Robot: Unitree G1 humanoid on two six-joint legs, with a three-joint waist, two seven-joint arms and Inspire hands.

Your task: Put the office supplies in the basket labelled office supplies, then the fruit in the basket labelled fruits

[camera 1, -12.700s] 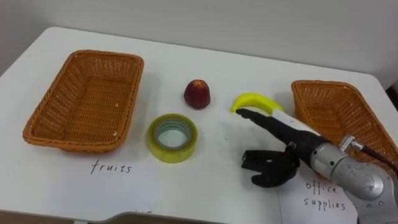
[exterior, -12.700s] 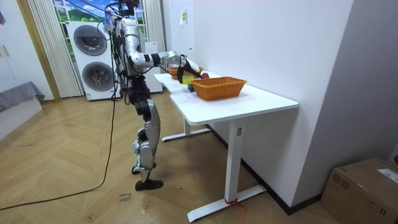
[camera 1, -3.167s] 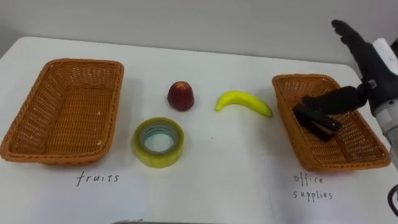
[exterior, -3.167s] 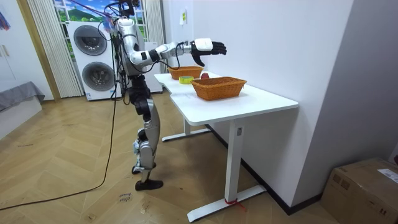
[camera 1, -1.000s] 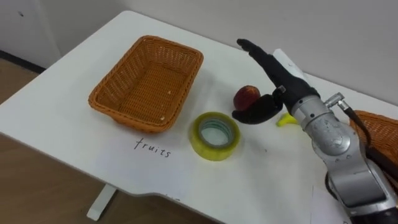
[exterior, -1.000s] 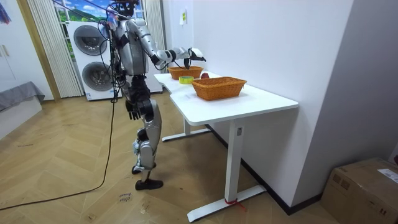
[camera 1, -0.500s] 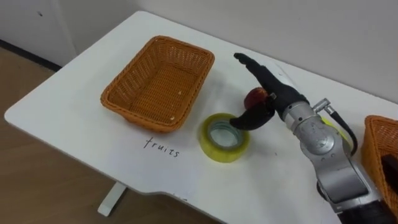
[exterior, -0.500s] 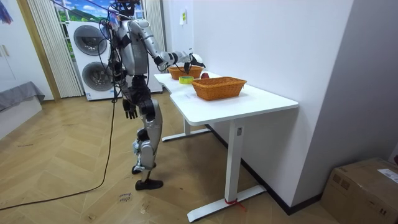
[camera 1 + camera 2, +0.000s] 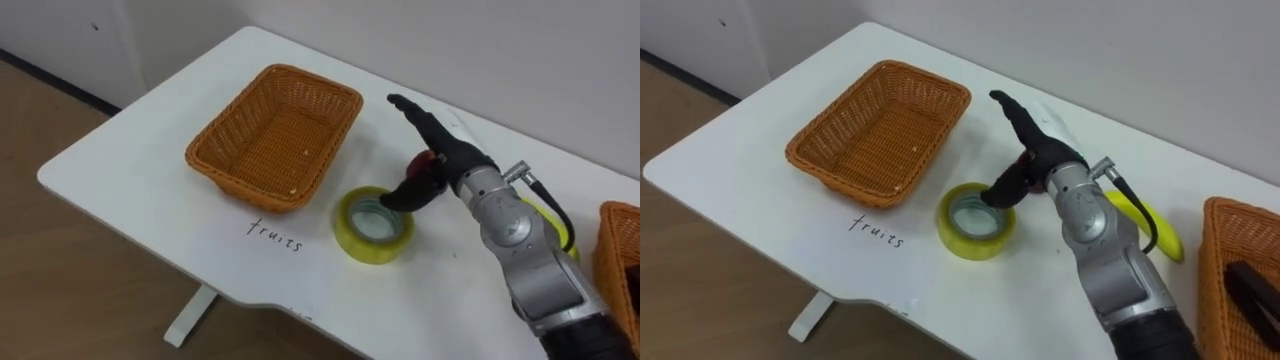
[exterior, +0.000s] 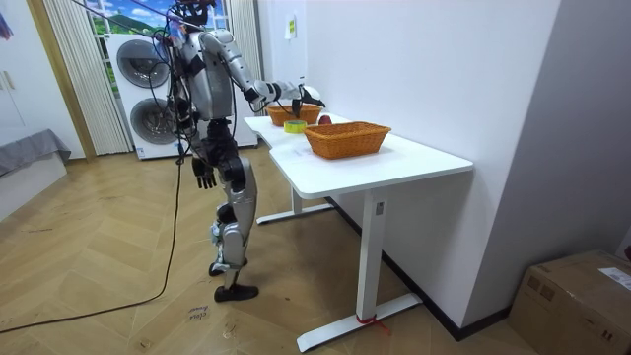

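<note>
A yellow tape roll (image 9: 373,226) lies flat on the white table (image 9: 140,170), just right of the wicker fruits basket (image 9: 275,130), which holds nothing. My right hand (image 9: 432,160) hovers over the roll's far edge, open, with straight fingers pointing away and the thumb dipping onto the roll's rim. A red apple (image 9: 426,157) peeks out behind the palm. The yellow banana (image 9: 1151,231) lies behind my forearm. At the right edge stands the office supplies basket (image 9: 1218,262) with a dark stapler (image 9: 1252,291) in it. My left hand (image 10: 204,176) hangs relaxed at my side.
I stand at the table's long side, right arm stretched over it. The table's near edge (image 9: 230,295) runs close to the tape and the fruits basket, with wooden floor below. A wall runs along the table's far side. Washing machines (image 10: 148,89) stand behind me.
My right hand has moved across the table, so the thumb now rests at the tape roll's rim. The view has swung, shifting everything rightward in the picture.
</note>
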